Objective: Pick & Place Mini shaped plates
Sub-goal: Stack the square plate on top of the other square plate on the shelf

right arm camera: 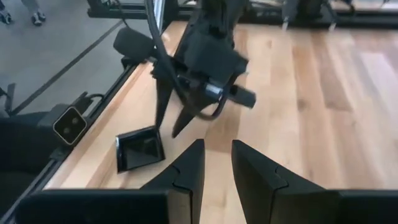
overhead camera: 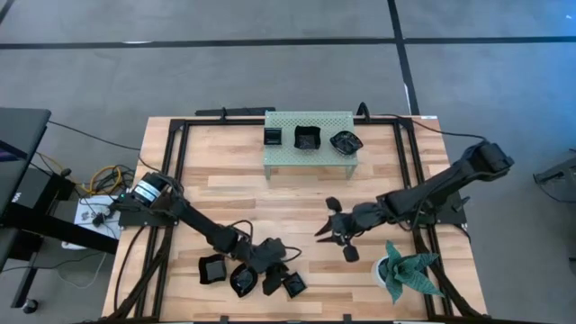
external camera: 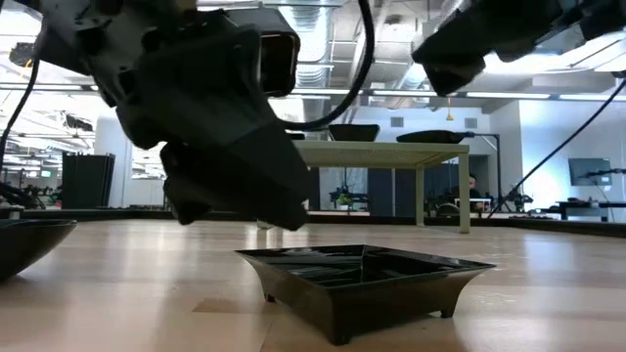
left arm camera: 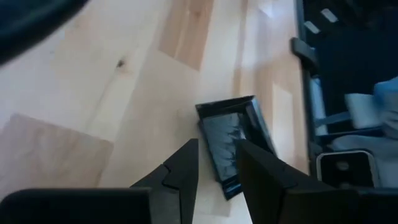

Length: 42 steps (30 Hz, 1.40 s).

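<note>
Left gripper (overhead camera: 281, 273), fingers parted, hovers over a square mini plate (left arm camera: 233, 142) near the bench's front edge. Right gripper (overhead camera: 331, 225), parted, waits mid-bench. Plate likely light, rigid, slippery; grip the rim.

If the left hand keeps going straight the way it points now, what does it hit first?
Most likely the square plate: in the left wrist view it lies just ahead of the left hand, whose open fingers line up with its near edge. Depth is unclear, but nothing else shows between them.
</note>
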Each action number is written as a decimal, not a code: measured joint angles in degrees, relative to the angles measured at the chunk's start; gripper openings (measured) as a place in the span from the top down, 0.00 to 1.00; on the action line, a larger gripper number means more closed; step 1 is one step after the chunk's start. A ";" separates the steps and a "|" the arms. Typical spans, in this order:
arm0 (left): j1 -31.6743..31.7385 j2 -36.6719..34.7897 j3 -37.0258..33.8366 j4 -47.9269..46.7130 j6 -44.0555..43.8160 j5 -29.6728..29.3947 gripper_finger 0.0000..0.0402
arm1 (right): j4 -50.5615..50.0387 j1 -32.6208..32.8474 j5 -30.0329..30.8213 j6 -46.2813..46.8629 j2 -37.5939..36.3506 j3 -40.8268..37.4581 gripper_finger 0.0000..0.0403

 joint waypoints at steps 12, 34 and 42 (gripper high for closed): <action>-1.61 0.46 -0.09 -1.12 -6.01 -4.64 0.73 | 5.05 3.96 0.07 2.03 7.69 0.02 0.81; -5.10 4.22 0.33 1.85 -10.77 -9.76 0.73 | 8.57 10.84 0.02 4.37 9.76 0.02 0.81; -4.60 3.47 0.02 1.51 -9.01 -10.05 0.77 | 8.57 10.40 0.04 4.37 9.74 0.02 0.81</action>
